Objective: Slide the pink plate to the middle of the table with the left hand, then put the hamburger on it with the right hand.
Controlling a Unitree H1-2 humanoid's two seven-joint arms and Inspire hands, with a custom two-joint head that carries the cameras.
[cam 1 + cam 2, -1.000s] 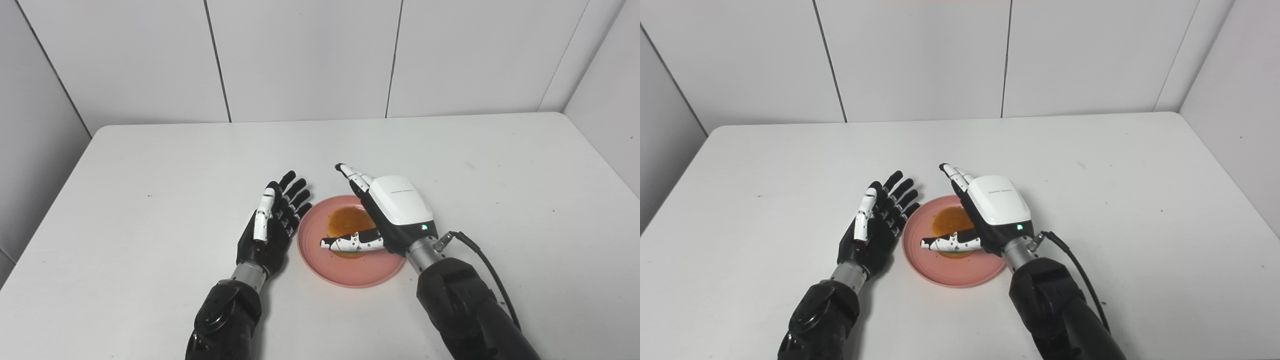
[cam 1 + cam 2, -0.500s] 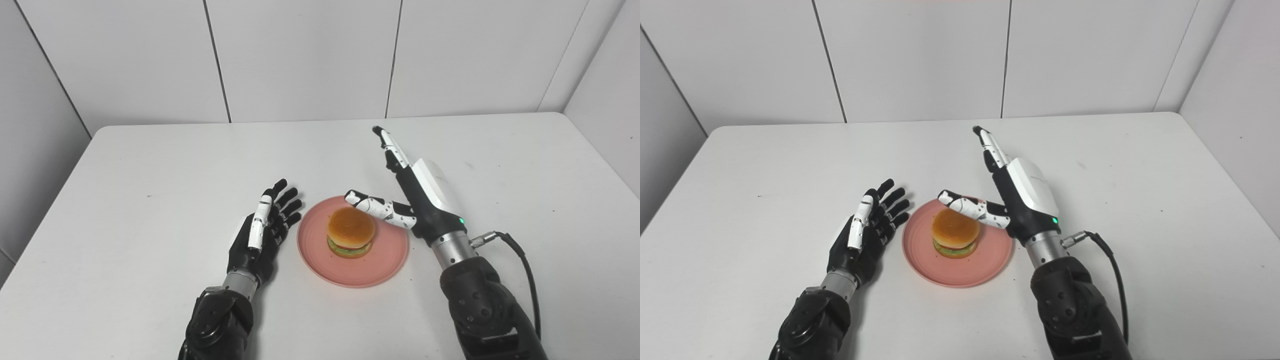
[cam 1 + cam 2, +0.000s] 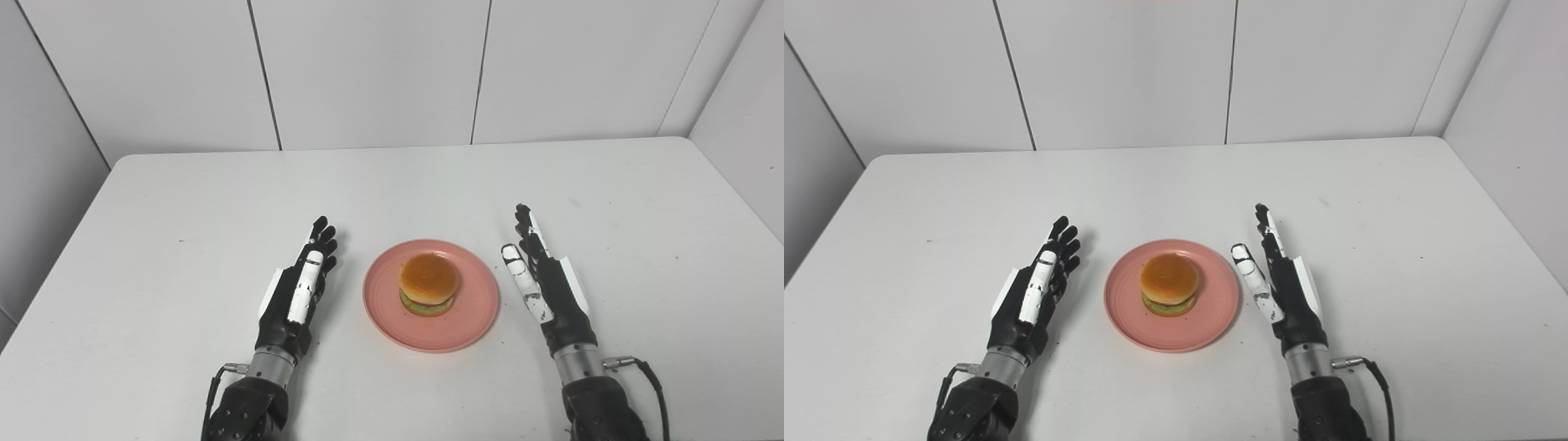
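Fingers of both hands were extended, holding nothing. Left hand (image 3: 297, 288) lay left of pink plate (image 3: 471, 318), right hand (image 3: 548, 285) right, about equally near. Hamburger (image 3: 429, 285) sat upright at plate centre, mid-table (image 3: 184, 202).

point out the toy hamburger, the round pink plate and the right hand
toy hamburger (image 3: 429, 280), left eye view, top bun
round pink plate (image 3: 468, 321), left eye view, bare rim
right hand (image 3: 1289, 288), right eye view, palm edge
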